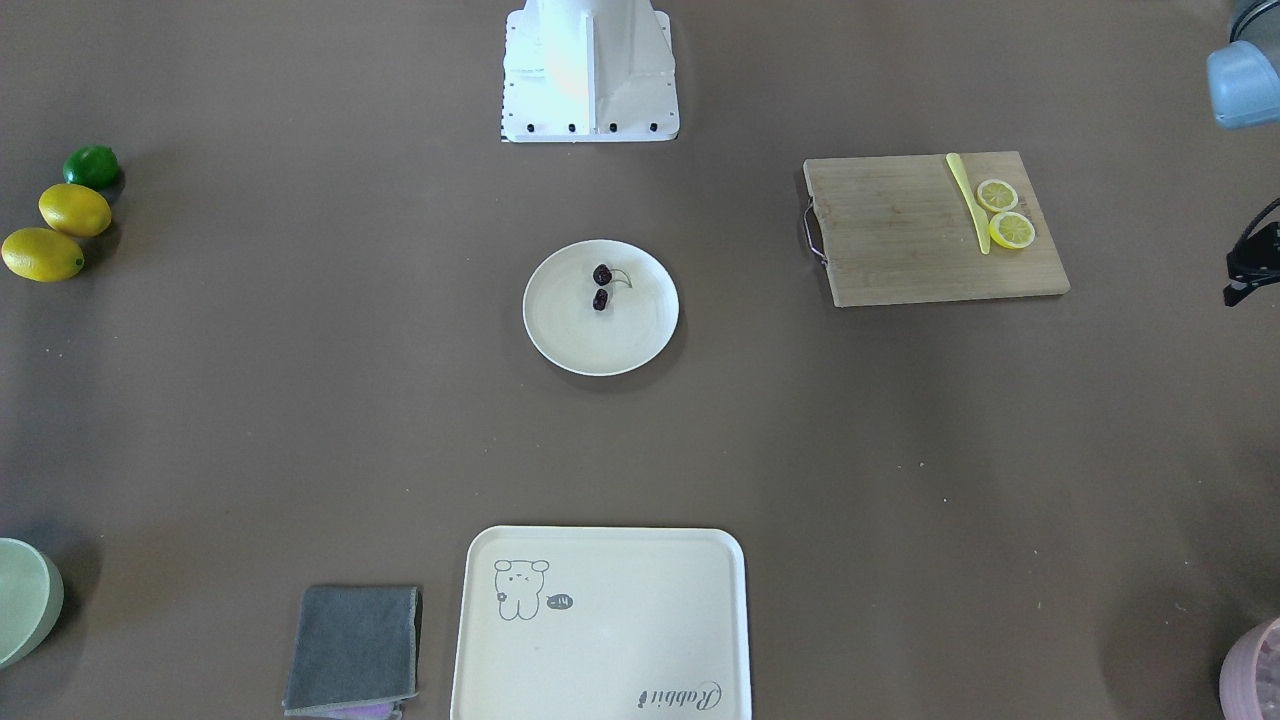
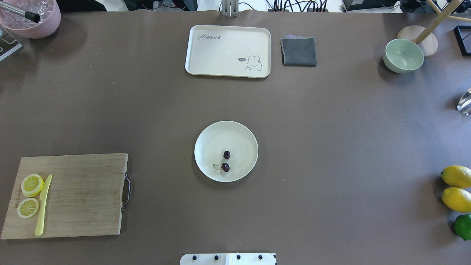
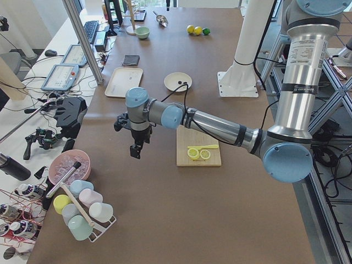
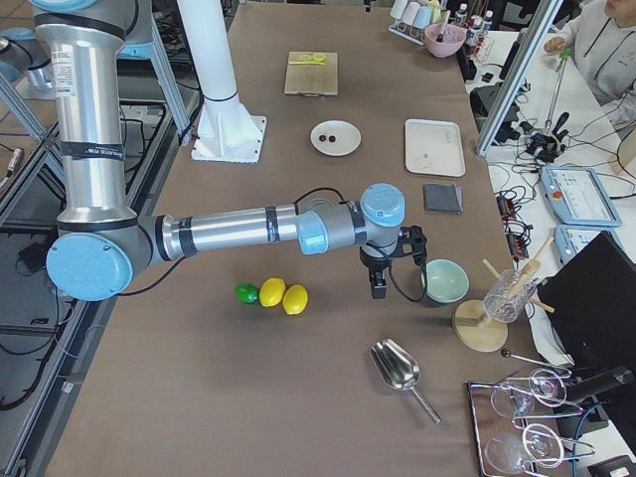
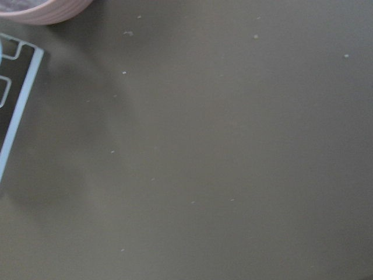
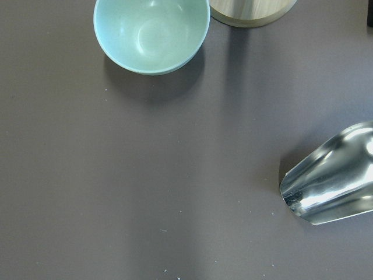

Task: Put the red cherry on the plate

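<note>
Placement is seen as done: the red cherry (image 2: 225, 161) is laid inside the plate (image 2: 241, 141), in the half nearer the robot, its two fruits lined up from robot side to far side, the pale stem curved toward the robot's left. The left claw (image 3: 135, 153) and right claw (image 4: 377, 289) are caught only in side views above the brown tabletop (image 2: 331, 129); both are wide open.

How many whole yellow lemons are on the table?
2: one lemon and a second lemon side by side on the robot's right, next to a green lime. None seems hidden.
</note>
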